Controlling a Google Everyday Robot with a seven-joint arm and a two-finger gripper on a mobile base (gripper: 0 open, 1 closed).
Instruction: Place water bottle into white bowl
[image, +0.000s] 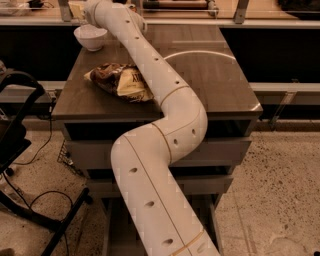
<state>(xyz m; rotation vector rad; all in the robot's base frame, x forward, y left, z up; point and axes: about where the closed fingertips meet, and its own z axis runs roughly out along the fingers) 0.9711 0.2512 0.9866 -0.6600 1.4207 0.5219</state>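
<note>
The white bowl (91, 36) stands at the far left corner of the dark wooden table (210, 75). My white arm reaches across the table to that corner. My gripper (79, 10) is at the top edge of the camera view, just above and behind the bowl, and is mostly cut off by the frame. A pale object shows at the gripper's end, but I cannot tell whether it is the water bottle. No bottle shows anywhere else on the table.
A brown and yellow chip bag (120, 82) lies on the table's left side, in front of the bowl and beside my arm. A counter runs behind the table. A black stand with cables (20, 150) is on the floor at the left.
</note>
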